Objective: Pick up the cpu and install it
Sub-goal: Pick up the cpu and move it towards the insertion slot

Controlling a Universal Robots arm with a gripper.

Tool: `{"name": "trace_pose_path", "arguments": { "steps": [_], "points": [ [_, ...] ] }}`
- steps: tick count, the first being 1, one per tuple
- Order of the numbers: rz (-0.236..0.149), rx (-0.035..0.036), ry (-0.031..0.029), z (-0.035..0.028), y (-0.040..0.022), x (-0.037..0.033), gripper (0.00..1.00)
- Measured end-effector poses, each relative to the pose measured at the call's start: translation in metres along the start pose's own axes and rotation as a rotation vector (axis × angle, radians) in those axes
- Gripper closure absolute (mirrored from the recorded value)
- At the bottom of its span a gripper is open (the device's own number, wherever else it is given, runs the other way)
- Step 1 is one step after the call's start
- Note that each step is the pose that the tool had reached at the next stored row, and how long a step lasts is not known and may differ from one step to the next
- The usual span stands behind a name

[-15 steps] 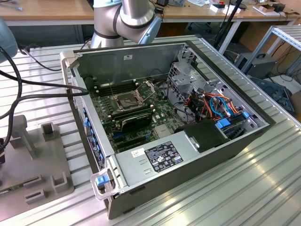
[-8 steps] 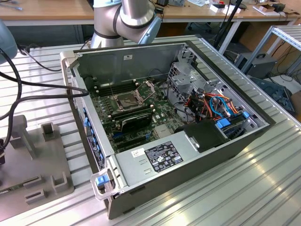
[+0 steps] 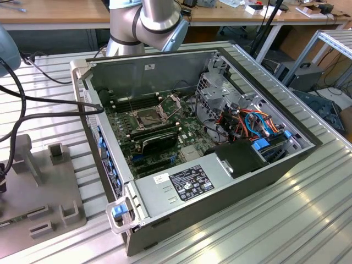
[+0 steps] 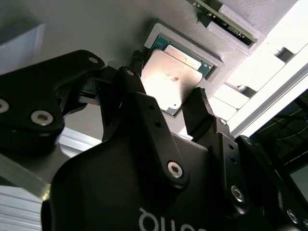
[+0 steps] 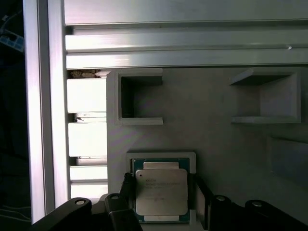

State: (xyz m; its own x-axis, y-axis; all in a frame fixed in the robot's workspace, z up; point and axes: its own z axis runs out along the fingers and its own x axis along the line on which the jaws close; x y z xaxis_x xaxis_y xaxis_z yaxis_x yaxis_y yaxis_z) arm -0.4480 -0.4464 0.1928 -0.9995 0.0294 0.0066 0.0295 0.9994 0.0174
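1. the claw (image 4: 168,79) hangs right over the cpu (image 4: 177,72). its two black fingers (image 4: 202,103) are apart, one on each side of the chip.
2. in both wrist views the cpu lies flat between the fingertips, silver top up. it sits in a shallow square pocket of the grey holder (image 4: 96,29).
3. in the first wrist view the claw (image 5: 163,185) has each finger (image 5: 127,183) just beside the raised rim of this pocket. the cpu (image 5: 161,192) sits in the pocket, not lifted. if the pads touch the chip, i cannot tell.
4. past the cpu from the claw, the holder (image 5: 207,139) has two box pockets (image 5: 137,96) with one side open. both are well apart from the fingers.
5. in the second wrist view a long module (image 4: 224,19) lies in a slot of the holder, just past the cpu from the claw.
6. past the box pockets run the metal rails (image 5: 183,48) of the table.
7. in the exterior view the case (image 3: 220,181) lies open on the table, with the socket (image 3: 148,116) on the board inside. the arm (image 3: 146,22) stands behind the case. the holder (image 3: 49,181) is at the exterior view's left of it.
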Motion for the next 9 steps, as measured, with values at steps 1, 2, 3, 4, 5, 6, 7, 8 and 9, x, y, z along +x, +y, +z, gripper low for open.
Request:
{"name": "trace_pose_path", "arguments": {
  "steps": [1, 2, 3, 4, 5, 6, 7, 8, 9],
  "points": [
    [0.0, -0.0001, -0.0001, 0.0003, 0.0, 0.0001, 0.4],
    [0.0, -0.0002, -0.0003, 0.0007, 0.0001, 0.0003, 0.4],
    [0.0, 0.0, -0.0001, 0.0009, 0.0, 0.0007, 0.4],
    [0.0, 0.0001, 0.0001, 0.0012, 0.0, 0.0007, 0.4],
    [0.0, 0.0001, 0.0001, 0.0015, -0.0001, 0.0008, 0.4],
    [0.0, 0.0001, 0.0001, 0.0017, -0.0001, 0.0007, 0.4],
    [0.0, 0.0, 0.0, 0.0018, 0.0, 0.0007, 0.4],
    [0.0, -0.0001, -0.0001, 0.0019, 0.0, 0.0007, 0.4],
    [0.0, -0.0001, -0.0001, 0.0019, 0.0, 0.0007, 0.4]
  ]
}}
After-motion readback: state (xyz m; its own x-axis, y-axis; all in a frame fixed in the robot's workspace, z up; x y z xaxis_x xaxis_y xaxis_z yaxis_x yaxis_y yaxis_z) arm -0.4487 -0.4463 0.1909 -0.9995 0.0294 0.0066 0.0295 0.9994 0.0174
